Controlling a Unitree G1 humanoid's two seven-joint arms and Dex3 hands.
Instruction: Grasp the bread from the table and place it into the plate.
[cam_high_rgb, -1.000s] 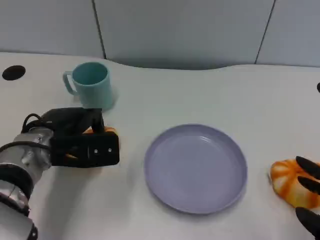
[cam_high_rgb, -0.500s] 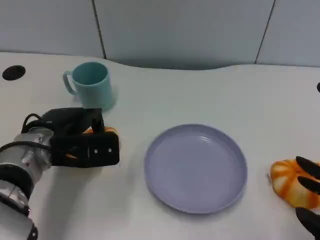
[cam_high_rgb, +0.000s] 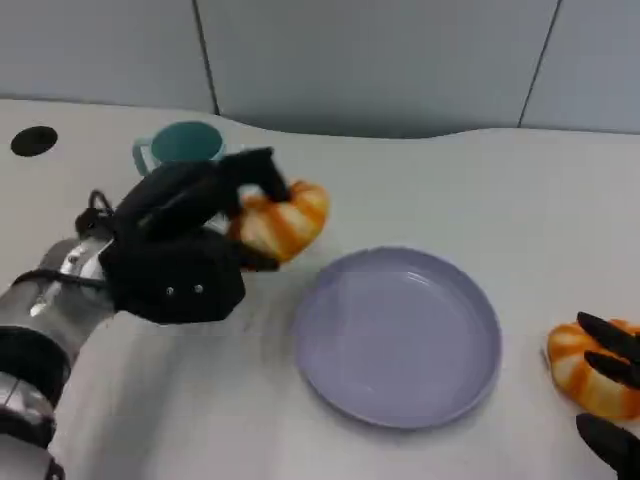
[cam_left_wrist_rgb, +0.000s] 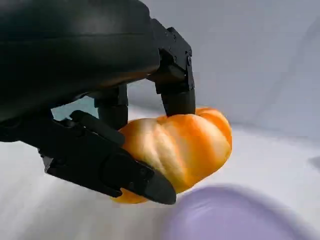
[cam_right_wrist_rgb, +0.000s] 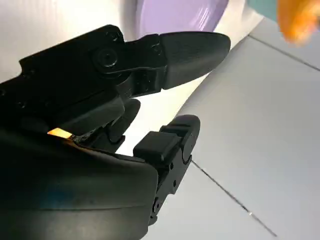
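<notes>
The robot's black left hand is clasped around a glossy orange-and-cream twisted bread roll, lifted clear of the white table. In the left wrist view the fingers press on the bread's top while the thumb side cups it from below, so the bread sits firmly, with its far end sticking out past the fingers. The roll hangs just beside the left rim of the round lavender plastic plate, not yet over it. The plate lies near the middle of the table, toward the front edge.

To do this step well, the hand should carry the roll sideways until it is over the plate's centre, lower it close to the plate floor, and only then let go, since a rounded roll dropped from a height or near the rim could roll off. The lift looks high enough to clear the rim.

Behind the left hand, toward the table's back left corner, stands a teal ceramic mug; the forearm's path leads away from it.

At the table's right edge, the black right hand hovers open above a second orange striped roll. Its fingers look curved over it, but they do not grip it.
</notes>
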